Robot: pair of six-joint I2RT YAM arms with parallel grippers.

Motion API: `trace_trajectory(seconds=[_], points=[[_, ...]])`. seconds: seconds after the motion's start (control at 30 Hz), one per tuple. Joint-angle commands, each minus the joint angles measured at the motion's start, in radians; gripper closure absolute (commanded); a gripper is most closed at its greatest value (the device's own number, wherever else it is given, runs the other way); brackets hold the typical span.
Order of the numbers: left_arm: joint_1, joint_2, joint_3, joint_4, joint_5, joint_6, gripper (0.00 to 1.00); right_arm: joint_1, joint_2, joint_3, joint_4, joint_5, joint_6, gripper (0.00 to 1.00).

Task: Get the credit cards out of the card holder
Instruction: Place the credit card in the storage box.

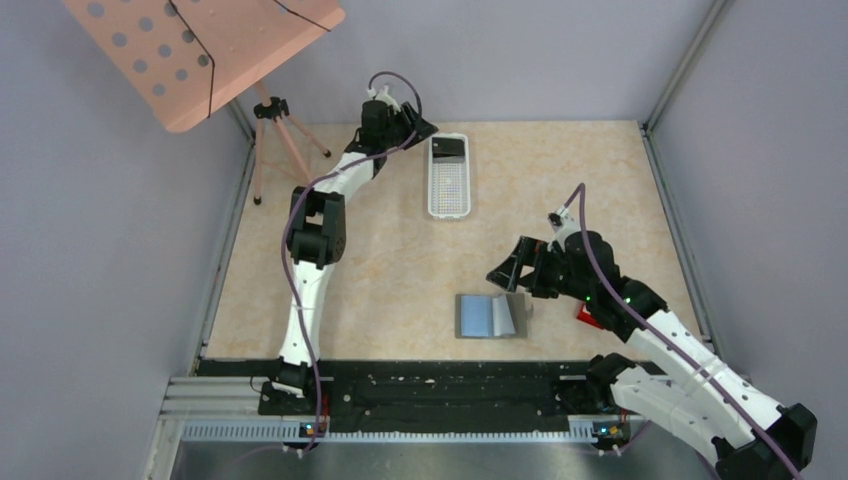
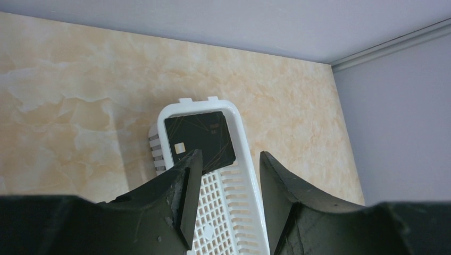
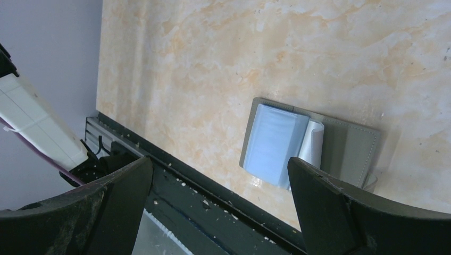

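Right pincer point(image 3: 218, 164) stands wide open, empty, card holder point(image 3: 351, 151) just beyond its tips; the pale sleeve point(image 3: 314, 139), judged thin and slick, wants pinching at its raised edge.

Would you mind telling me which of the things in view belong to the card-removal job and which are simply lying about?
Belonging to the job: card holder; black card, lying in the white basket; red piece, half hidden, probably another card.
Just lying about: pink perforated board; tripod stand beneath it.
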Motion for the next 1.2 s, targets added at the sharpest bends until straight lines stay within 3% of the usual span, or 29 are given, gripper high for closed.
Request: trace_trajectory(seconds=[0.0,0.73,1.17], points=[[-0.006,0.057,0.059,0.042,-0.020,-0.027,0.51,-0.011,0.019,0.050,0.059,-0.007,0.004,0.02],[-0.034,0.110,0.106,0.021,-0.022,0.004,0.52,-0.010,0.055,0.064,0.061,-0.018,-0.006,0.02],[-0.049,-0.278,-0.223,0.025,0.113,0.037,0.53,-0.009,0.050,0.073,0.019,0.014,-0.028,0.01]])
